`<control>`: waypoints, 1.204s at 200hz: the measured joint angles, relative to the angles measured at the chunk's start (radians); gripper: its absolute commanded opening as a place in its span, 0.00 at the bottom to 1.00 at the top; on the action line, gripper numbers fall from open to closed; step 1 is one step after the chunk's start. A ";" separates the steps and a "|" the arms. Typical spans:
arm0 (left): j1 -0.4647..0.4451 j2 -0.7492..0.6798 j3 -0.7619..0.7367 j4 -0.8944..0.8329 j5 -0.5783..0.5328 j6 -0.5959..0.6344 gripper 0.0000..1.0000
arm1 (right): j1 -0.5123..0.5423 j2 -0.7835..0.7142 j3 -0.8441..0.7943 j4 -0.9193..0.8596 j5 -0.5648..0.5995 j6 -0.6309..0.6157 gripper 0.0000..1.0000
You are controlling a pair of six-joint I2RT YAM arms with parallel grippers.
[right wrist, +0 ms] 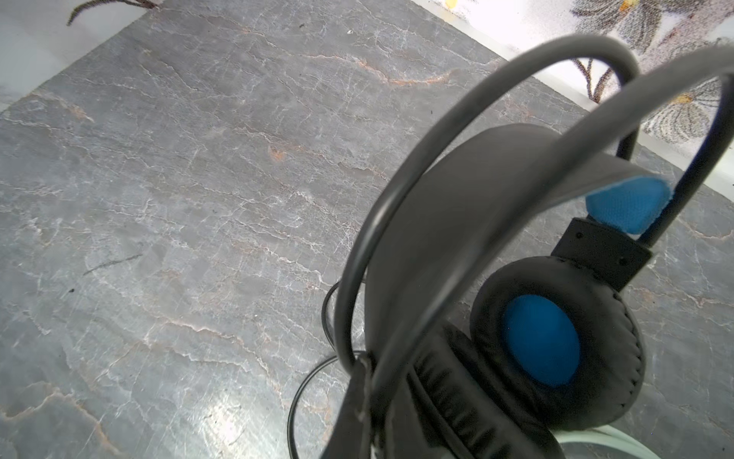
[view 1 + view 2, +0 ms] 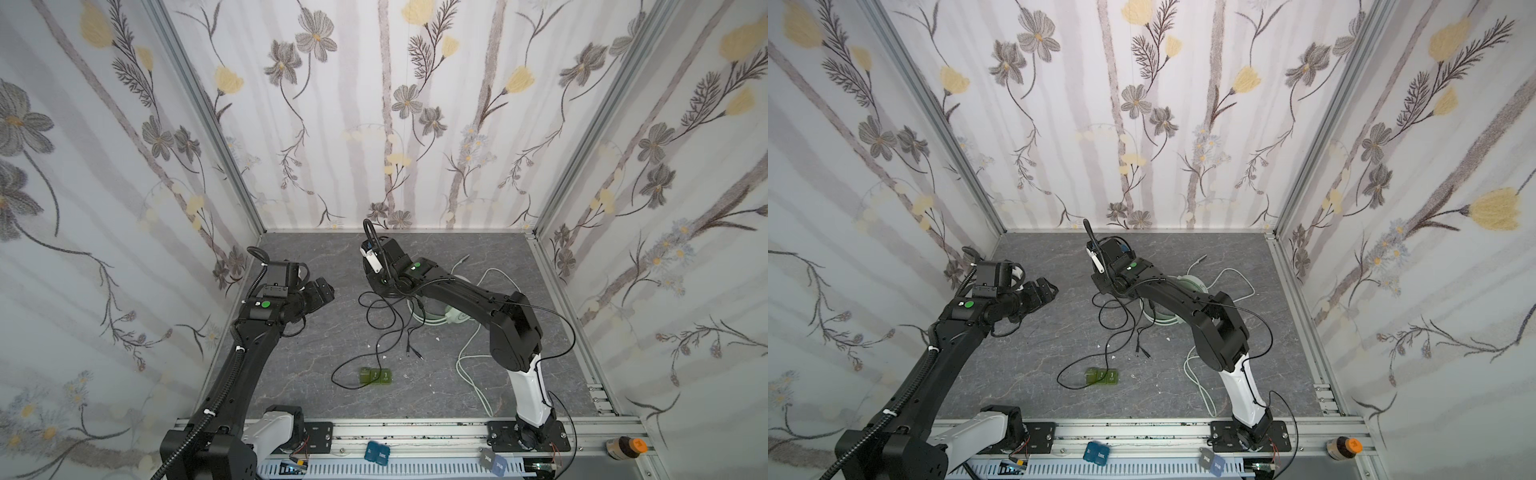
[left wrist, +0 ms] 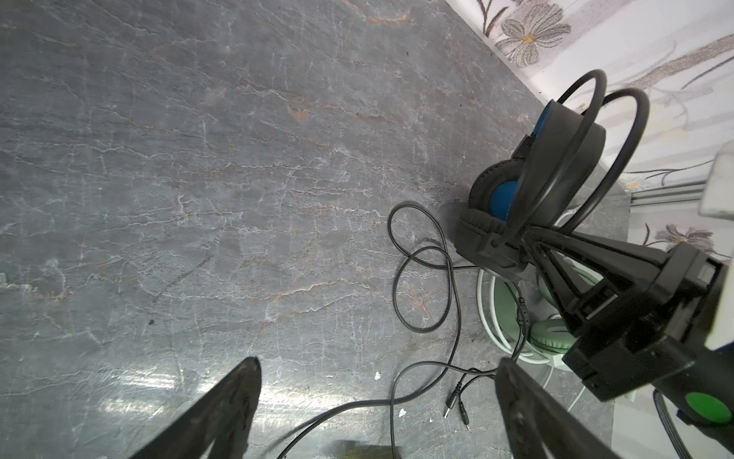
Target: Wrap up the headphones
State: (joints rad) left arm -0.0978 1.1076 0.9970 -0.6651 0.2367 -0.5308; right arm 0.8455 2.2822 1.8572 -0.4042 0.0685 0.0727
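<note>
Black headset [image 3: 548, 175] sits at the centre of both top views, mostly hidden there under the right gripper [image 3: 512, 244]. The left wrist view shows that gripper's fingers pinched together on the frame just beside an ear cup. The headband arches up and away from the fingers. Whether the ear cups rest on the grey table [image 2: 311, 365] or hang just above it cannot be told.

Its black cable [image 2: 353, 362] is not wound. It lies in loose loops and runs from the headset toward the lower centre of the top views, ending in plugs [image 2: 415, 353] between the two arms.

The left gripper [image 2: 322, 291] hovers left of centre with its fingers spread wide and nothing between them, well apart from the headset. The slack cable lies to its lower right in the top views, so the free left arm looks best placed to take it up.

The mint-green headset [image 2: 455, 318] lies under the right arm, with its pale cable [image 2: 465, 361] also loose.
</note>
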 measured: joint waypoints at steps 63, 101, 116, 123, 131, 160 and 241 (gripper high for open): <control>0.024 0.048 -0.012 -0.003 0.008 0.009 0.91 | 0.023 0.056 0.054 0.007 -0.071 0.013 0.63; 0.027 0.085 -0.003 0.006 0.002 0.015 0.87 | 0.020 0.009 0.042 0.026 -0.133 0.024 0.75; 0.027 0.107 0.004 0.011 0.000 0.016 0.87 | 0.018 -0.037 0.030 0.047 -0.153 0.024 0.79; 0.027 0.120 0.006 0.017 -0.001 0.019 0.87 | 0.016 -0.060 0.021 0.059 -0.165 0.024 0.80; 0.027 0.141 0.007 0.025 -0.002 0.018 0.88 | 0.013 -0.087 0.006 0.066 -0.172 0.024 0.82; 0.027 0.262 0.040 0.060 -0.026 0.008 0.93 | -0.023 -0.189 -0.077 0.086 -0.197 0.029 0.89; -0.007 0.777 0.421 0.029 -0.129 0.084 0.91 | -0.096 -0.349 -0.298 0.107 -0.180 0.066 0.89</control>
State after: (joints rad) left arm -0.1047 1.8847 1.4178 -0.6361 0.1081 -0.4469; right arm 0.7498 1.9335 1.5589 -0.2974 -0.1116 0.1387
